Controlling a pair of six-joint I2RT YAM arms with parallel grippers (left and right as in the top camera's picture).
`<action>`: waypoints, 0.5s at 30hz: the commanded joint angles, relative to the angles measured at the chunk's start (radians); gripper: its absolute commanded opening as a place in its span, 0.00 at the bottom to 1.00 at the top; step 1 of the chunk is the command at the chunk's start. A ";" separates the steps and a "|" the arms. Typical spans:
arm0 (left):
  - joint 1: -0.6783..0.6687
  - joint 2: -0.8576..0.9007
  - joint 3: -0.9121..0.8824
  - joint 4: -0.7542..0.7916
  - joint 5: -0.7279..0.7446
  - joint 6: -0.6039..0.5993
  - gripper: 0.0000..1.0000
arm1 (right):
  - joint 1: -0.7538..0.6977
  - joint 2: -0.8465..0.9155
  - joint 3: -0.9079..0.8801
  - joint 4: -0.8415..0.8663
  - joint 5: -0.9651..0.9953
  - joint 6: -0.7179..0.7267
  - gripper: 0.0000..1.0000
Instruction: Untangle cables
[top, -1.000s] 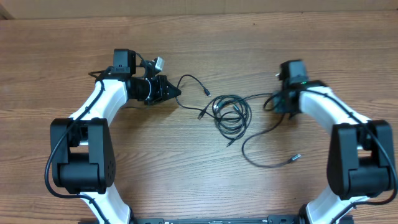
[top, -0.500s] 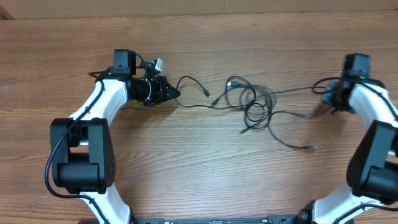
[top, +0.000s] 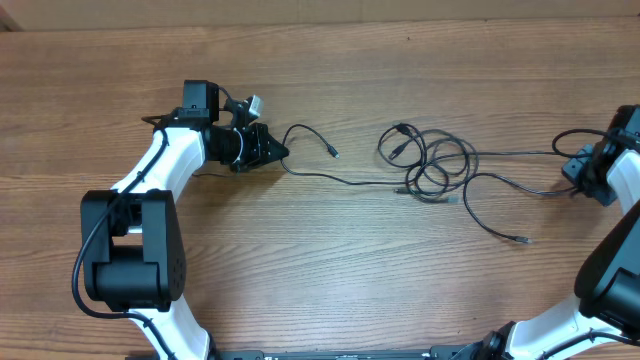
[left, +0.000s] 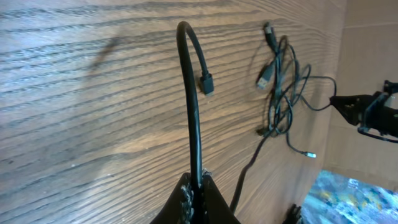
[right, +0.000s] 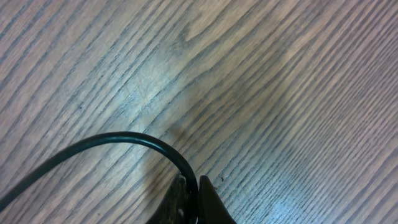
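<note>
Loosely looped black cables (top: 428, 168); perhaps three, thin, plug-tipped

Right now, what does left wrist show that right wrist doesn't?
Left wrist only: the tangle, a free plug ending the arching cable, and the right gripper far across the table.
Right wrist only: nothing new, just a close-up of its own jaws pinching a curved cable.
Both: wood tabletop, and shut jaws clamped on a black cable. Neither view shows whether it is the same cable.
</note>
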 joint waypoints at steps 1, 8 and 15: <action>-0.003 -0.027 0.010 -0.014 -0.031 0.027 0.04 | 0.002 0.006 0.033 0.006 -0.015 0.024 0.12; -0.002 -0.027 0.010 -0.015 -0.038 0.031 0.04 | 0.041 0.006 0.033 0.003 -0.018 0.021 1.00; -0.002 -0.027 0.010 -0.003 -0.038 0.031 0.04 | 0.136 -0.050 0.033 -0.008 -0.063 -0.004 1.00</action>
